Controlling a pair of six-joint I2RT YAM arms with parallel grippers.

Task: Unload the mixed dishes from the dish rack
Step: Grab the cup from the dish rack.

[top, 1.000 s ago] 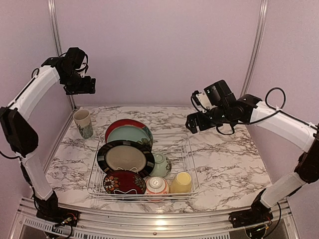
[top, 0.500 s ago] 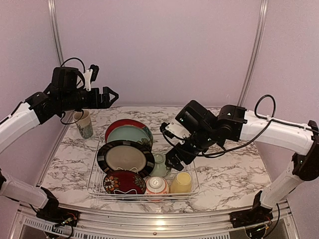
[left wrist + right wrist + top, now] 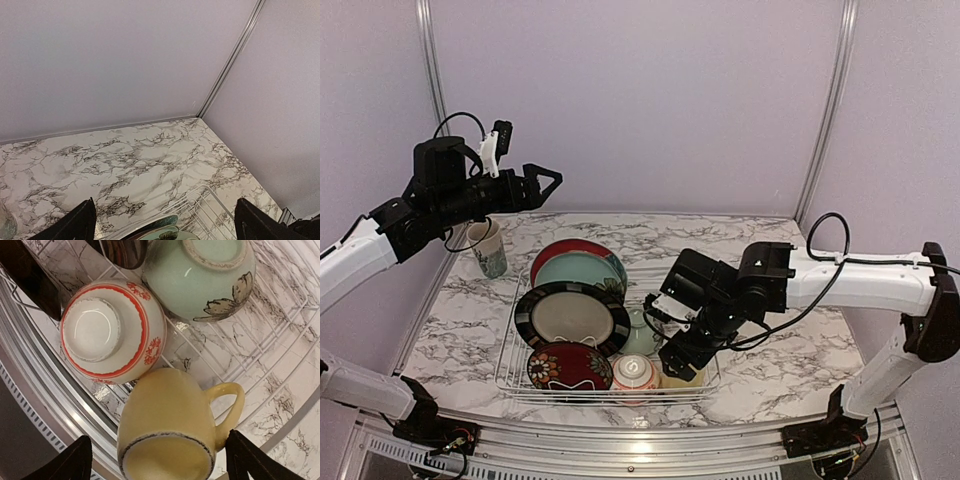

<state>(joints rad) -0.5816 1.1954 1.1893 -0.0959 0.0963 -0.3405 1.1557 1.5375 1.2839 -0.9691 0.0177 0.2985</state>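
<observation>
At the far left, the left gripper is held high above the table. Its fingers are spread wide apart, and nothing is held between them. Just below that arm, the patterned tall cup is seen standing upright on the table, outside the dish rack and near its back left corner. The dish rack is set in the middle of the table. Four plates are stood up on edge in its left half, one behind the other. The red plate is placed at the back, and the teal-floral plate is leaned right in front of it. Next the black-rimmed cream plate is found, and the dark red floral plate is kept at the front. To the right of the plates, the red-striped white bowl is turned bottom up by the front rim. The pale green bowl is tucked just behind it. The yellow cup is laid just beside the red-striped white bowl, with its handle pointed away from that bowl. The right gripper is lowered into the right end of the dish rack, right over the yellow cup. Its fingers are opened wide, one on each side of the cup, and nothing is gripped by them.
</observation>
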